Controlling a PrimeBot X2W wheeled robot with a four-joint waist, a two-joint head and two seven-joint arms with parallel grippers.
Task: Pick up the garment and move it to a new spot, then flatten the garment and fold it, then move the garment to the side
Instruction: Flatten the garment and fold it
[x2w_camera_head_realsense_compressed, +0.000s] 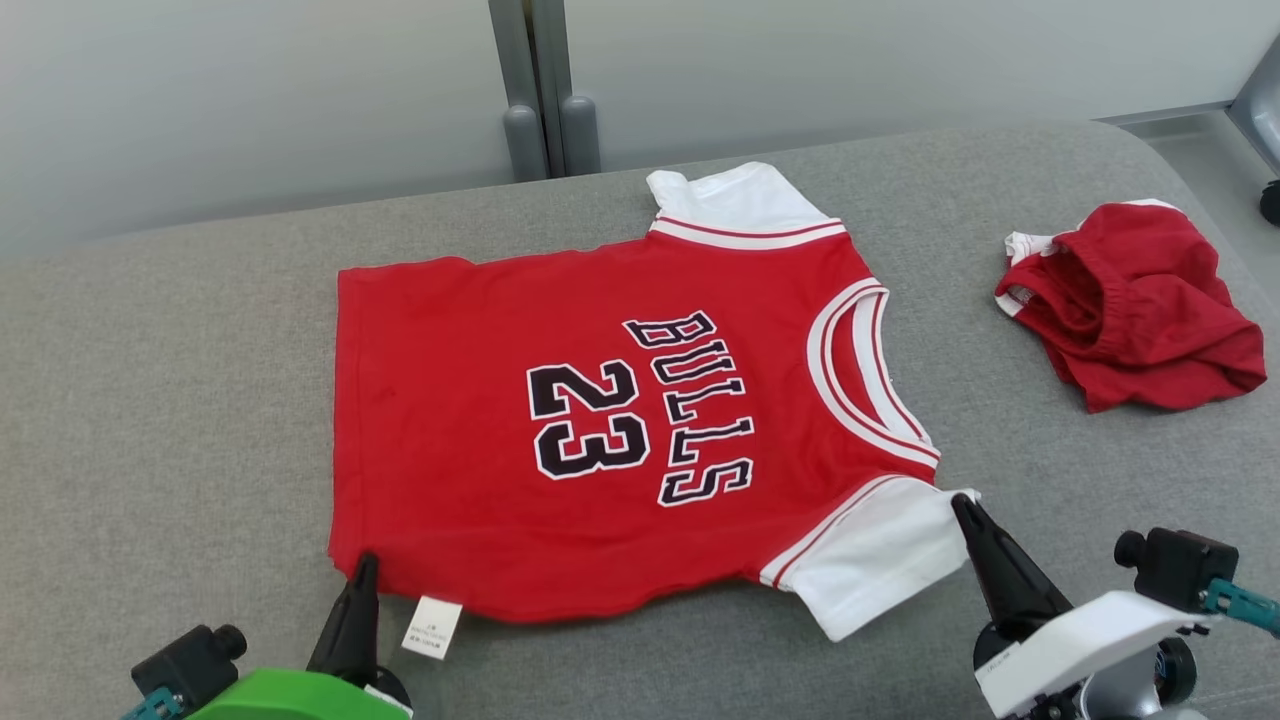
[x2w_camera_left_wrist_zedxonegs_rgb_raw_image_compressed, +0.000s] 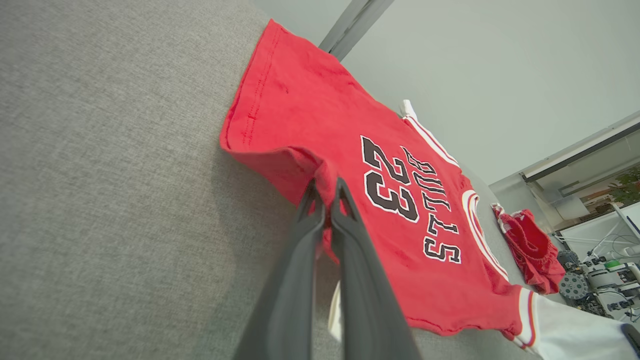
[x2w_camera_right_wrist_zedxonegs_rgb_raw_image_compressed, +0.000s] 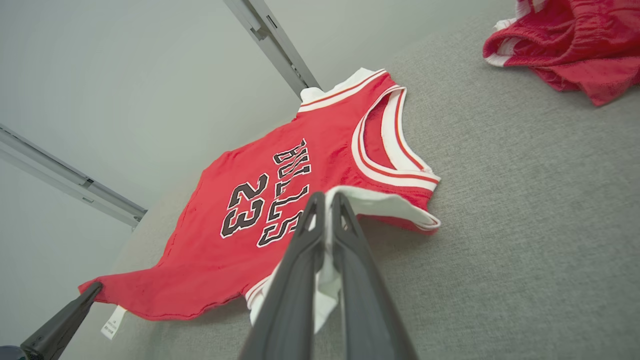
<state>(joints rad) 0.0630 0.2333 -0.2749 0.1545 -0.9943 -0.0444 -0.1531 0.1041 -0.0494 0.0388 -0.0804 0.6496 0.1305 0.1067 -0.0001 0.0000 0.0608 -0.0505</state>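
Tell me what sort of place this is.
Probably a robotics lab: a grey fabric-covered work surface, plain partition panels behind it, and a bench crowded with equipment and cables.

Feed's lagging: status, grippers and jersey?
Left gripper shut on jersey hem corner. Right gripper shut on white sleeve. Crumpled red garment lies apart, far right.

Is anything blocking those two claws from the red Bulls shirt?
Nothing visible does. The left gripper is shut on the hem corner of the Bulls jersey, the right gripper on its near white sleeve. Crumpled red shorts lie apart to the right, a concern only for a move that way.
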